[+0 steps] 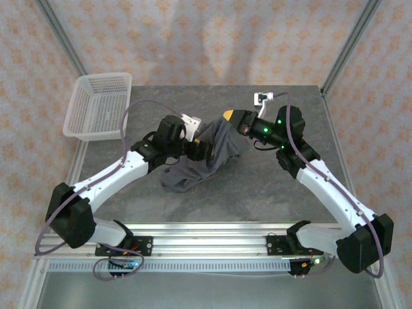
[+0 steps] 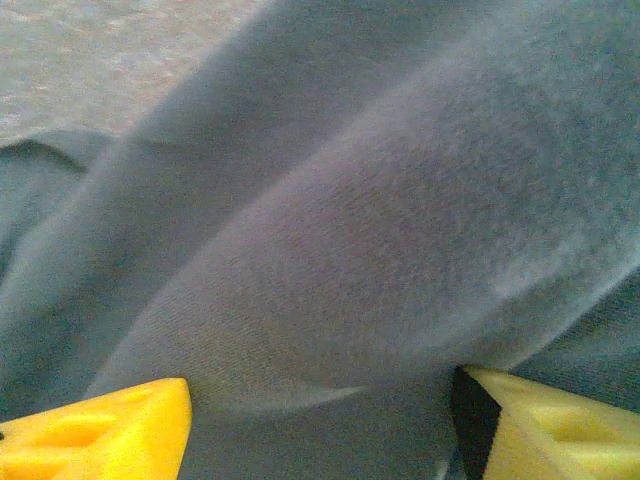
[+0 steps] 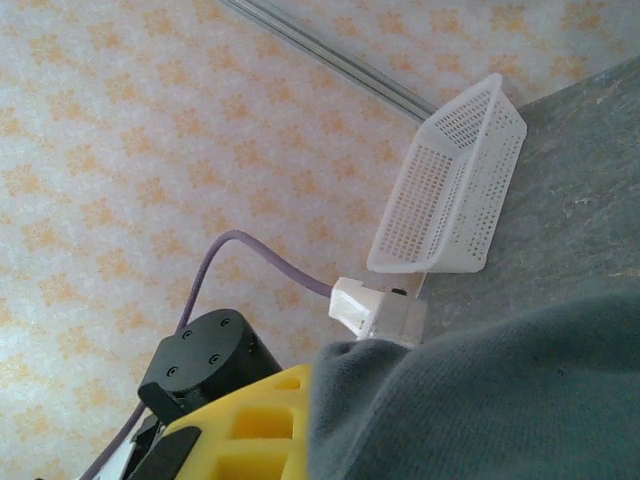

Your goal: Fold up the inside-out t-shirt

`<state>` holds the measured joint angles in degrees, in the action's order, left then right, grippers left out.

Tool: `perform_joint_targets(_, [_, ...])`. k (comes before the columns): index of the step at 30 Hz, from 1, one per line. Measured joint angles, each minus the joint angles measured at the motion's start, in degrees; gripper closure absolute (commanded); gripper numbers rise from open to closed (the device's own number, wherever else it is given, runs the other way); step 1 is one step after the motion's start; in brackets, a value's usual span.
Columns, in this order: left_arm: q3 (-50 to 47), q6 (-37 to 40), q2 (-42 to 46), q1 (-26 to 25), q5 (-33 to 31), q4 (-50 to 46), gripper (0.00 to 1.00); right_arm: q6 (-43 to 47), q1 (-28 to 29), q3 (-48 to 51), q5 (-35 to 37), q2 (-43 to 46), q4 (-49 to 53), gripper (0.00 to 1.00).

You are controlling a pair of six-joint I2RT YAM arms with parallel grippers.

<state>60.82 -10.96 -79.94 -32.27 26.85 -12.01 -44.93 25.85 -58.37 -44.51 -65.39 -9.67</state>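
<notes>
Sagging softly, the t-shirt (image 1: 215, 151) (fuzzy knit) bunches.

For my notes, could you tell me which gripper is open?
The left gripper: its yellow fingers stand apart at the t-shirt; the right gripper is shut on it.

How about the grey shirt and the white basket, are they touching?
Apart. The top view shows bare grey table between the shirt and the basket.

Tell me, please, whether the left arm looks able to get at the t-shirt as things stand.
Probably yes: the left gripper is at the t-shirt, its jaws open with cloth between them.
</notes>
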Motion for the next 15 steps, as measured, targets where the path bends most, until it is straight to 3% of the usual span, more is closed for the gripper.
perform_joint_targets(3, [0.00, -1.73, -0.46, 0.00, 0.70, 1.25, 0.56, 0.17, 0.00, 0.00, 0.09, 0.09, 0.61, 1.00])
perform_joint_targets(5, [-0.11, -2.56, -0.46, 0.00, -0.28, 1.66, 1.00, 0.39, 0.00, 0.00, 0.20, 0.31, 0.98, 1.00])
perform_joint_targets(9, [-1.53, -4.98, 0.72, 0.31, -1.36, 2.78, 1.00, 1.60, -0.02, 0.00, 1.20, 0.96, 2.69, 1.00])
perform_joint_targets(15, [-5.07, -15.39, 11.89, 4.57, 2.80, 7.65, 1.00, 3.87, -3.17, 5.07, 5.07, 3.32, 4.74, 0.98])
